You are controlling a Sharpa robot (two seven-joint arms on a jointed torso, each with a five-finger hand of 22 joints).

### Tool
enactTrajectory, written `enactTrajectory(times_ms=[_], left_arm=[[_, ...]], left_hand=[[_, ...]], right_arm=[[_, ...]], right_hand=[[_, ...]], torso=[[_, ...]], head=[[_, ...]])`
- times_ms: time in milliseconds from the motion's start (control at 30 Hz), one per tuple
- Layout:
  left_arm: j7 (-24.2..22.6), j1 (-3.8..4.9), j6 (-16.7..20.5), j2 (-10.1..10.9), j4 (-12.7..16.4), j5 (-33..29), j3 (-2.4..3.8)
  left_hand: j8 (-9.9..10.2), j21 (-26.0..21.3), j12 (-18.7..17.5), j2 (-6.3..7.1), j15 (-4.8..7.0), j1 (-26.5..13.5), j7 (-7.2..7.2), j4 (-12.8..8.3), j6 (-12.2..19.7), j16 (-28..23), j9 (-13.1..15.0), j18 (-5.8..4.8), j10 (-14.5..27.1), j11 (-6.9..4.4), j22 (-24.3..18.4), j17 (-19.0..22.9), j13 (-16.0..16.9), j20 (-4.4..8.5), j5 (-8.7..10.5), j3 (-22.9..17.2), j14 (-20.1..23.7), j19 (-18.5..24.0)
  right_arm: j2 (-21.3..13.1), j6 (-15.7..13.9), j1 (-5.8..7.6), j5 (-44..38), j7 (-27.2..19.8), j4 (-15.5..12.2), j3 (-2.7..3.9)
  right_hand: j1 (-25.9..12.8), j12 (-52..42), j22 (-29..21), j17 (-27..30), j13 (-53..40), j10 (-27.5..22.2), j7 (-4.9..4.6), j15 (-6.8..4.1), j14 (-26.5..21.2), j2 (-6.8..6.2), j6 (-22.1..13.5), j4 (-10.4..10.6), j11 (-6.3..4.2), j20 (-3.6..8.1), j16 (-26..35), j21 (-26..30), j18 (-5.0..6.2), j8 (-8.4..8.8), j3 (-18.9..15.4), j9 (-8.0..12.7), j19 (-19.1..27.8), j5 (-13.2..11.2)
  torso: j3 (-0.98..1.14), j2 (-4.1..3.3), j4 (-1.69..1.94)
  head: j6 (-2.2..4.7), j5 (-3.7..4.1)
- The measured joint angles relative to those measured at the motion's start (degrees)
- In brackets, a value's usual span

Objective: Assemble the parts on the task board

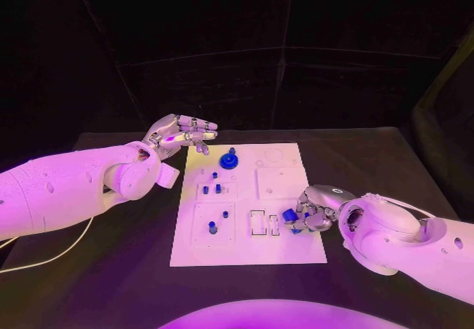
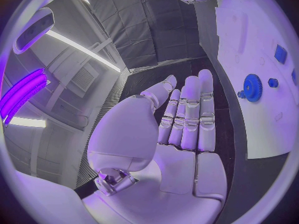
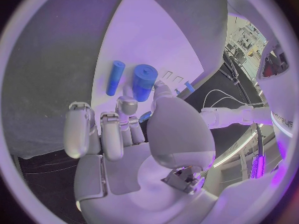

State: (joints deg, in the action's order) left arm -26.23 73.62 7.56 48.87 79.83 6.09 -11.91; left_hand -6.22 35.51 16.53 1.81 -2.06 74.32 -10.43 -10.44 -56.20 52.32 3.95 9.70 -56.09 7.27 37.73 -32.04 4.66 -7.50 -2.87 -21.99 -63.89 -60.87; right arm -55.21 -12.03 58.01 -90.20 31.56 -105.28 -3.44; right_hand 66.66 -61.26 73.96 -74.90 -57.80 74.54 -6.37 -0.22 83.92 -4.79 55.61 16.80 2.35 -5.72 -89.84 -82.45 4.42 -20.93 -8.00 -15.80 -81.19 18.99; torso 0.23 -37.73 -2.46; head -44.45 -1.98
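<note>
Looking down from the head view, the white task board (image 1: 249,205) lies mid-table; the right hand (image 1: 314,209) hovers over its right edge, fingers closed around a blue part (image 1: 290,215) half hidden by them. A blue gear (image 1: 229,161) stands near the board's far end. The left hand (image 1: 183,134) hovers off the far left corner. In the left wrist view, that hand's fingers (image 2: 190,117) are straight and hold nothing, the gear (image 2: 252,87) beside them. In the right wrist view, a blue cylinder (image 3: 144,82) sits at the fingertips (image 3: 127,106), a slimmer blue peg (image 3: 114,77) nearby.
</note>
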Motion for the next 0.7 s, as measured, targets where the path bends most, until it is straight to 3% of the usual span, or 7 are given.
enactTrajectory(times_ms=[233,267,367,500,700], left_arm=[[0.01,0.0,-0.03,0.07,0.05,0.0,0.0],[0.01,0.0,-0.03,0.09,0.06,0.0,0.0],[0.02,0.0,-0.04,0.14,0.07,0.0,-0.01],[0.03,0.0,-0.05,0.18,0.11,0.0,-0.01],[0.04,0.0,-0.08,0.25,0.11,0.0,-0.01]], left_hand=[[0.0,0.0,0.0,0.0,0.0,0.0,0.0,0.0,0.0,0.0,0.0,0.0,0.0,0.0,0.0,0.0,0.0,0.0,0.0,0.0,0.0,0.0],[0.0,0.0,0.0,0.0,0.0,0.0,0.0,0.0,0.0,0.0,0.0,0.0,0.0,0.0,0.0,0.0,0.0,0.0,0.0,0.0,0.0,0.0],[0.0,0.0,0.0,0.0,0.0,0.0,0.0,0.0,0.0,0.0,0.0,0.0,0.0,0.0,0.0,0.0,0.0,0.0,0.0,0.0,0.0,0.0],[0.0,0.0,0.0,0.0,0.0,0.0,0.0,0.0,0.0,0.0,0.0,0.0,0.0,0.0,0.0,0.0,0.0,0.0,0.0,0.0,0.0,0.0],[0.0,0.0,0.0,0.0,0.0,0.0,0.0,0.0,0.0,0.0,0.0,0.0,0.0,0.0,0.0,-0.01,0.01,0.0,0.0,0.0,0.0,0.0]], right_arm=[[0.85,0.21,-0.29,-0.47,0.07,0.61,0.25],[0.89,0.17,-0.32,-0.52,0.09,0.64,0.27],[0.97,-0.07,-0.4,-0.65,0.13,0.63,0.27],[0.71,-1.25,-0.58,-0.91,0.26,0.22,0.2],[-1.35,-4.81,-0.89,-0.68,0.57,-1.67,-0.04]], right_hand=[[2.12,-0.84,0.58,0.0,-1.36,0.0,0.18,0.0,0.0,2.12,-0.57,-0.13,0.0,0.2,0.0,-0.24,-0.07,-1.2,-0.19,-1.33,-0.22,1.29],[2.44,-1.11,0.69,0.0,-1.63,0.01,0.18,0.0,0.0,2.44,-0.57,-0.15,-0.02,0.2,0.0,-0.24,-0.89,-1.34,-0.18,-1.43,-0.22,1.73],[3.39,-1.83,0.96,0.0,-2.47,0.41,0.25,-0.16,0.16,3.39,-0.5,-0.48,-0.42,0.42,0.0,-0.56,-0.91,-1.96,0.2,-1.77,-0.44,2.99],[5.38,-2.81,0.99,0.0,-3.92,0.93,0.98,-0.74,0.12,5.35,-0.14,-1.06,-0.93,0.9,0.0,-0.9,-0.9,-2.41,1.41,-2.31,-0.92,4.83],[6.27,-3.0,0.99,0.0,-4.61,1.15,1.25,-0.75,0.1,5.64,-0.23,-0.94,-1.15,0.91,0.0,-1.2,-0.9,-2.52,1.75,-2.32,-1.35,6.77]], torso=[[-0.01,0.0,0.0],[-0.01,0.0,0.0],[-0.01,0.0,-0.03],[-0.01,0.04,-0.03],[-0.01,0.1,-0.03]], head=[[-0.13,-0.08],[-0.14,-0.09],[-0.21,-0.09],[-0.23,-0.06],[-0.09,-0.16]])
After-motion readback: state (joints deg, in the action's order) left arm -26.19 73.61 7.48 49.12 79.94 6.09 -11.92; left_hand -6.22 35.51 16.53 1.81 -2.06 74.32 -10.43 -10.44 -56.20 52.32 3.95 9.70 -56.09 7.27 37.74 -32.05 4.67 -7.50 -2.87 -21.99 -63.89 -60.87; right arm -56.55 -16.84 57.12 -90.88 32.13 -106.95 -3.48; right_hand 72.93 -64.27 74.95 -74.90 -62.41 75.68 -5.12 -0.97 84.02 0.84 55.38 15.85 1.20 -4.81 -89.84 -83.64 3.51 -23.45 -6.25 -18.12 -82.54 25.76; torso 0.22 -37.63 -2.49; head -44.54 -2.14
